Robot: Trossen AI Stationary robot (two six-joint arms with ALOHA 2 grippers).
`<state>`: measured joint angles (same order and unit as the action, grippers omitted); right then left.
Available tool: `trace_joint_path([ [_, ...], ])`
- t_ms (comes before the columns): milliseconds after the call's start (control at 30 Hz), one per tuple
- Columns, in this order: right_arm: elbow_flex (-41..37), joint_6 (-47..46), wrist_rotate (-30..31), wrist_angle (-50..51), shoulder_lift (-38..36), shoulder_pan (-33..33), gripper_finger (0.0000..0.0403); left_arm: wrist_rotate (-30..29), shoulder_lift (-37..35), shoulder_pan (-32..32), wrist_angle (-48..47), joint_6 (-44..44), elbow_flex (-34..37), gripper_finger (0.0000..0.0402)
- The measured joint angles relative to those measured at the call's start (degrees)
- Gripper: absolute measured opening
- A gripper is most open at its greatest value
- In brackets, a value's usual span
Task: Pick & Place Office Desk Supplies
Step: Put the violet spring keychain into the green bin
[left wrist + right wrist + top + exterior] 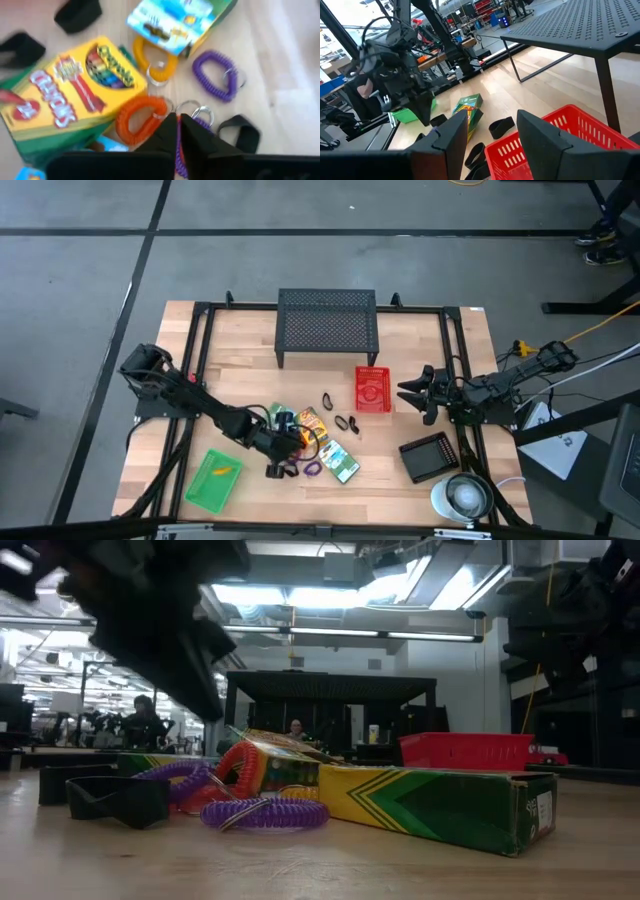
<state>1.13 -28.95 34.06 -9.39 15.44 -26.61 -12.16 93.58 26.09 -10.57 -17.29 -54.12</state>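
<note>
**Operator:** Nearest item to the table-level camera?

**Arm:** Long green crayon box, flat on the wood, touching a purple coil loop. A black clip [112,798] lies left of it. My left gripper [178,131] hangs directly over this cluster at the near centre of the table [420,485]. Its fingers are clenched together, tips nearly touching, with nothing between them.

**Operator:** Step in hand?

**Arm:** By my judgement, selection. The tips sit just above an orange loop [141,117] beside the yellow crayon box [70,95]. The next move calls for spreading the fingers, descending over one loop only, and closing on its coil without snagging the neighbouring key rings.

**Operator:** Right side?

**Arm:** My right gripper [490,132] waits at the right edge, fingers parted, empty.

**Operator:** Containers?

**Arm:** Red basket [373,389], centre right: contents not discernible. Green tray [212,480], near left: one small orange object. Black mesh tray [430,456], near right: appears unfilled.
</note>
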Motion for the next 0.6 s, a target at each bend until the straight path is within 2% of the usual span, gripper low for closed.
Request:
trace_joint_path([
  [100, 0.0, -0.02, 0.0, 0.04, 0.0, 0.02, 0.0172, 1.62, -0.87, 0.02, -0.26, 0.28, -0.05, 0.0005],
  [200, 0.0, -0.23, 0.0, 0.07, 0.0, 0.02, 0.0172, 1.52, -0.4, 0.77, -1.71, 0.35, -0.05, 0.0018],
  [500, 0.0, -0.3, 0.0, 0.07, 0.0, 0.01, 0.0172, -0.93, 4.76, 1.59, -2.25, -0.79, -0.03, 0.0124],
  [600, 0.0, -0.48, 0.0, 0.09, 0.0, 0.01, 0.0172, -2.28, 5.25, 1.26, -2.4, -0.87, -0.03, 0.0148],
])
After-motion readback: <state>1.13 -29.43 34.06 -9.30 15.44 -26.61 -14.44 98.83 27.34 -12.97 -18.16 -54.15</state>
